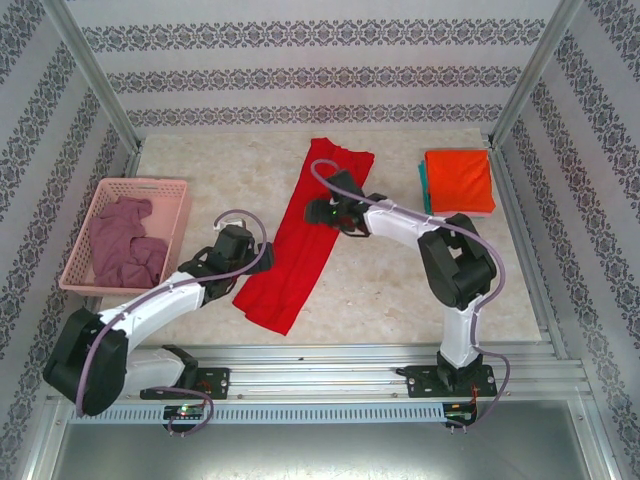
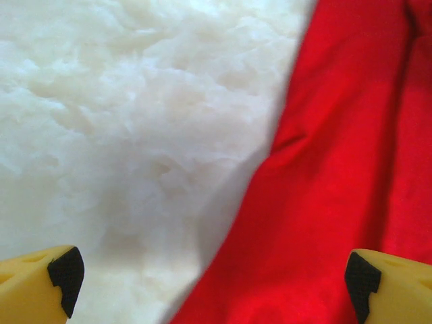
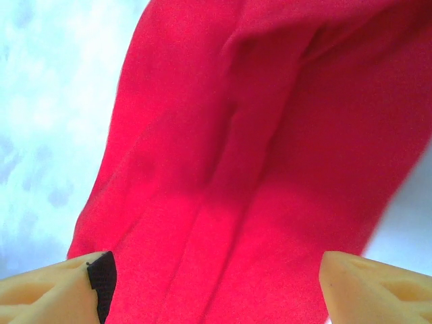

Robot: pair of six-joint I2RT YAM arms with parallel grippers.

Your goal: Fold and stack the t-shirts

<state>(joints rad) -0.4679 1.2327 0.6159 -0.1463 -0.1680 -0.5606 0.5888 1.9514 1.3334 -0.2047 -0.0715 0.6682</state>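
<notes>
Shirts on a pale, marbled worktop, seen from above, with your two arms reaching in from the near edge. The red t-shirt lies in the middle, folded lengthwise into a long narrow strip that runs diagonally from far right to near left.

Your left end effector hangs just beside the strip's left edge, towards its near end. In the left wrist view its jaws stand fully apart and hold nothing. The yellow fingertips sit at the two bottom corners, with bare worktop under one side and red cloth under the other.

Your right end effector sits over the far half of the strip. In the right wrist view its jaws are also spread wide and grip nothing. The red t-shirt spans the whole gap beneath them. Whether the fingertips touch the cloth, you cannot tell.

At the far right of the worktop, the orange t-shirt lies folded square on top of the teal t-shirt, which shows as a thin edge along its left side.

At the left edge stands a pink basket. The mauve t-shirt lies crumpled inside it.
</notes>
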